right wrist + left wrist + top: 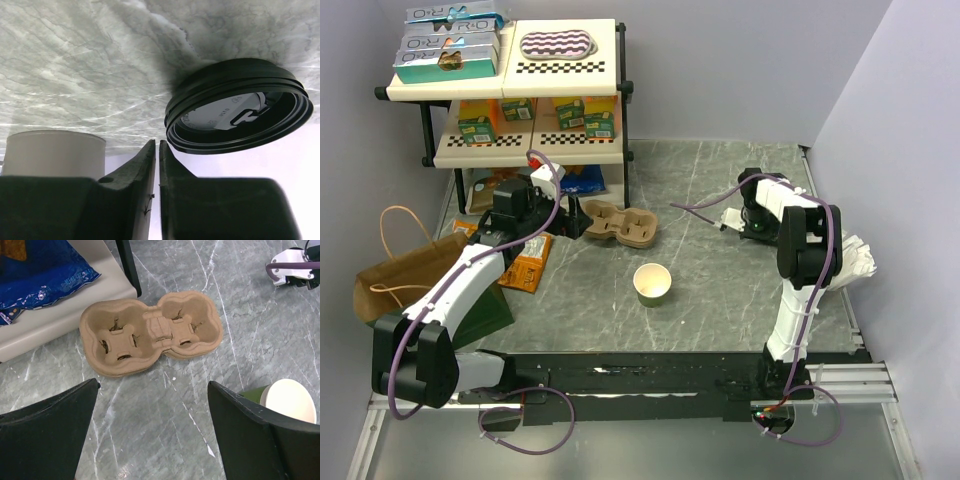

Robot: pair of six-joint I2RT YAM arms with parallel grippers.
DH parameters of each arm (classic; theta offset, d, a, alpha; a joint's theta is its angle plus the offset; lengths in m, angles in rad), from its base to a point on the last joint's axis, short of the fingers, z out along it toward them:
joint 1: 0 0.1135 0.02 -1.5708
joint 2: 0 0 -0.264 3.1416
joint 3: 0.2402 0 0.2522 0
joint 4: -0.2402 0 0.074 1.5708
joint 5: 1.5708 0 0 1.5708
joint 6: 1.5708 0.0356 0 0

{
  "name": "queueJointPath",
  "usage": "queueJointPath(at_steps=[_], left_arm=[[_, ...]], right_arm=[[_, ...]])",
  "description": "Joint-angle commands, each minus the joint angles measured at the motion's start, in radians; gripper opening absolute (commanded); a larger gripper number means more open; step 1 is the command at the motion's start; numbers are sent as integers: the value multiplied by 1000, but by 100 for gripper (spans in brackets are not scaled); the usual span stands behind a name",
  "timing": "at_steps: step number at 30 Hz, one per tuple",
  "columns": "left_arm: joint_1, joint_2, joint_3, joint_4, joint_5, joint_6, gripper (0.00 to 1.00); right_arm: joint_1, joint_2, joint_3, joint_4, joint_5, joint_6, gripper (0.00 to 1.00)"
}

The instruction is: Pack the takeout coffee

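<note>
**Mid-bench: cup sat unlidded, carrier empty**

Cup (pixel 652 283) stood upright and open-topped on the bench (pixel 720 320), near the carrier (pixel 620 225) but not touching it. Both carrier wells looked empty.

Left claw (pixel 152 385) hung spread wide just short of the carrier, grasping nothing. My guess: staged to steady the carrier or take the cup.

Right claw (pixel 157 144) was off to the far right, nearly clenched, only a slit between the fingers. Lid (pixel 240 110) sat tilted just beside the tips, underside showing. The rim wasn't pinched. Lid likely goes on first, which would explain the cup parked in open space.

Views: only the right wrist showed the lid and a pale cup stack (pixel 55 150). Top didn't resolve either. Left wrist gave the wells close up. Top alone caught the paper bag (pixel 410 270) at left.
</note>
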Motion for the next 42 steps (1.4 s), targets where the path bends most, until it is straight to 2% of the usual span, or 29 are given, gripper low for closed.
queueJointPath(at_steps=[1,5,13,16,17,20,26,42], left_arm=[[0,-9,10,51,15,-12,97],[0,-7,13,48,12,-9,97],[0,-7,8,54,13,-14,97],[0,-6,10,53,16,-14,97],[0,-6,10,53,15,-12,97],[0,-4,8,51,10,-9,97],[-2,-1,10,51,19,-16,97],[0,13,20,54,18,-17,97]], right_arm=[[-10,12,47,-11,30,-7,12],[-8,6,42,-17,18,-7,0],[-10,-37,44,-17,5,-25,0],[-8,-47,36,-19,5,-40,10],[-8,-53,31,-13,8,-43,18],[-8,-67,13,9,13,-66,26],[-10,-45,44,7,19,-65,32],[-10,-16,45,46,51,-105,38]])
